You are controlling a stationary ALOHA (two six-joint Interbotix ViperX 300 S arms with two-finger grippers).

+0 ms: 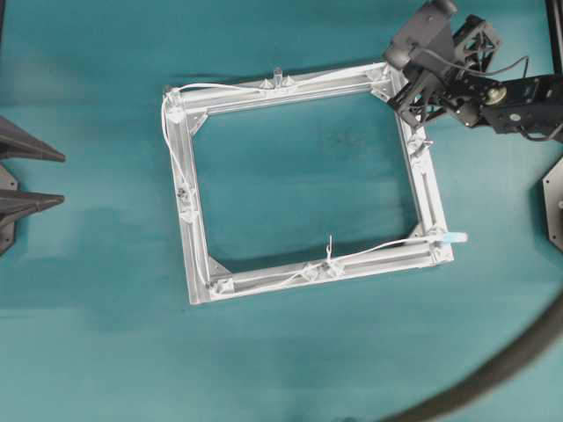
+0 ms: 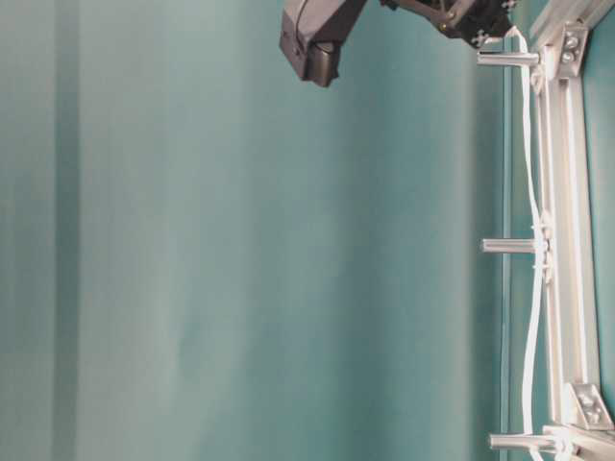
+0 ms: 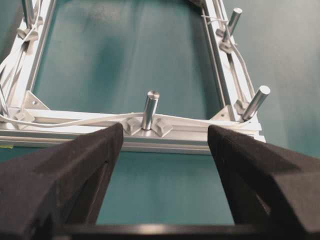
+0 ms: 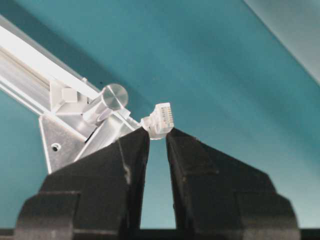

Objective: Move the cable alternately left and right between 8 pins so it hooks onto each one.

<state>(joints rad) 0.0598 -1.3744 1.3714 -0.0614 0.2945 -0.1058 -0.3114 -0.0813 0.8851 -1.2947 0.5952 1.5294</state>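
The right pincer (image 4: 157, 137) is nearly shut, its two black pads nipping the small white plug (image 4: 159, 121) at the end of the cable (image 1: 264, 283). It hovers at the far right corner of the silver frame (image 1: 308, 263), just beside a corner pin (image 4: 106, 102) standing on its bracket.

Outward from there, the overhead view shows the cable already laid round most of the frame: from the near right corner, across the near rail past its middle pin (image 1: 330, 247), up the left rail, round the far left corner and along the far rail back toward the pincer.

The left pincer (image 3: 165, 145) stands wide and empty, well back from the frame's left rail, facing the middle pin (image 3: 149, 109) there (idle, by the look of it).

My judgement is that the threading is near its end, with only the last corner pin and the right rail's middle pin left to hook. Whether the cord truly alternates sides at every pin is too fine to tell. All rests on the teal bench (image 1: 290, 369).
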